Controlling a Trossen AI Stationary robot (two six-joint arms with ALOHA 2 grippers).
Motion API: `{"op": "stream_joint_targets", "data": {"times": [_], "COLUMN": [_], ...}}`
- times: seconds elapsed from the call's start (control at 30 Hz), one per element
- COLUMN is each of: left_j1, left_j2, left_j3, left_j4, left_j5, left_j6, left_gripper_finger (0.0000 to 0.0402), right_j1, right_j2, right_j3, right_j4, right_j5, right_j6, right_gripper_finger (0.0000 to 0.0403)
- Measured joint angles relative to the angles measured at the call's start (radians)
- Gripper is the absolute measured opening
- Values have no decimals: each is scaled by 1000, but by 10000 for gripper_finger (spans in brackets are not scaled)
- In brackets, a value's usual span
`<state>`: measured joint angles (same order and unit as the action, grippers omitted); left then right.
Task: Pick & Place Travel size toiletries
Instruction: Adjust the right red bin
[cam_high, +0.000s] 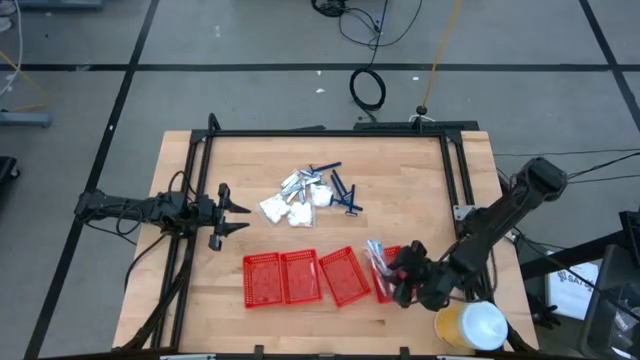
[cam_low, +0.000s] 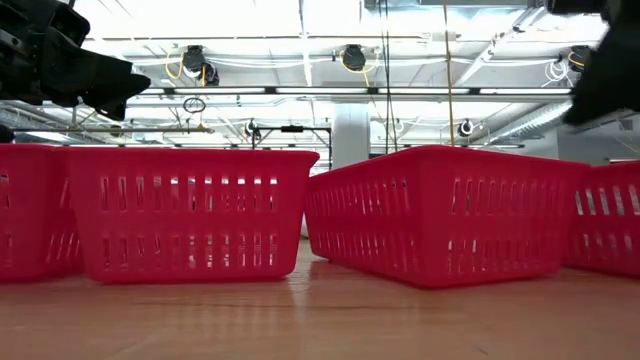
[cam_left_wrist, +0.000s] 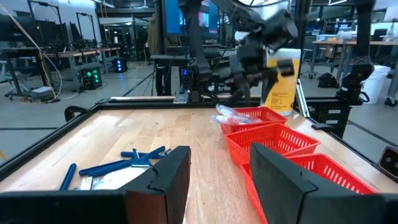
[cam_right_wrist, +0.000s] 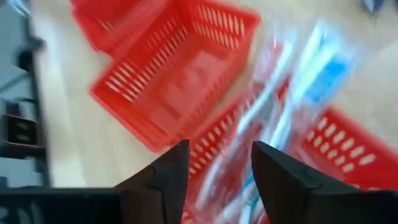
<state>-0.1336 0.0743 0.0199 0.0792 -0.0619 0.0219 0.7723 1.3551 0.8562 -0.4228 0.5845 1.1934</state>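
Observation:
Several red mesh baskets (cam_high: 300, 276) stand in a row near the table's front edge. Pale clear-wrapped sticks (cam_high: 376, 255) lie in the rightmost basket (cam_high: 388, 272), their far ends sticking out over its rim (cam_left_wrist: 233, 115). My right gripper (cam_high: 405, 275) hangs over that basket, slanting down, open (cam_right_wrist: 221, 168), with the sticks (cam_right_wrist: 292, 81) running below its fingers. The other toiletries lie loose at the table's centre: dark blue sticks (cam_high: 342, 190), white packets (cam_high: 285, 208) and silvery sachets (cam_high: 298, 182). My left gripper (cam_high: 228, 212) waits open at the left edge (cam_left_wrist: 214, 180). My right gripper's open fingers (cam_right_wrist: 168, 174) stand to either side of the clear-wrapped sticks' near end (cam_right_wrist: 249, 186), coming from above and slanting down along them. The blur hides whether a finger touches the wrap. The sticks rest in the rightmost basket.
A yellow container with a white lid (cam_high: 470, 325) stands at the table's near right corner, beside my right arm. A black frame (cam_high: 330, 132) runs round the table's far and side edges. Bare wood lies between the loose toiletries and the basket row.

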Motion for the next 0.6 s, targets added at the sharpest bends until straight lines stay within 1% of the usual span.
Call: {"op": "stream_joint_targets", "data": {"times": [0.1,0.2,0.27,0.33,0.47,0.53,0.6], "left_j1": [0,0,0,0,0,0,0], "left_j2": [0,0,0,0,0,0,0], "left_j3": [0,0,0,0,0,0,0], "left_j4": [0,0,0,0,0,0,0], "left_j5": [0,0,0,0,0,0,0], "left_j6": [0,0,0,0,0,0,0], "left_gripper_finger": [166,166,166,166,166,166,166], "right_j1": [0,0,-5,-23,-58,-70,-79], "right_j2": [-76,-140,-176,-204,-223,-211,-191], "right_j3": [0,0,0,0,0,-2,-19], "right_j4": [-29,-144,-247,-365,-582,-623,-603], "right_j5": [18,-19,-79,-160,-302,-370,-422], "right_j6": [-31,-15,38,99,223,245,250], "right_gripper_finger": [163,150,135,117,70,41,13]}}
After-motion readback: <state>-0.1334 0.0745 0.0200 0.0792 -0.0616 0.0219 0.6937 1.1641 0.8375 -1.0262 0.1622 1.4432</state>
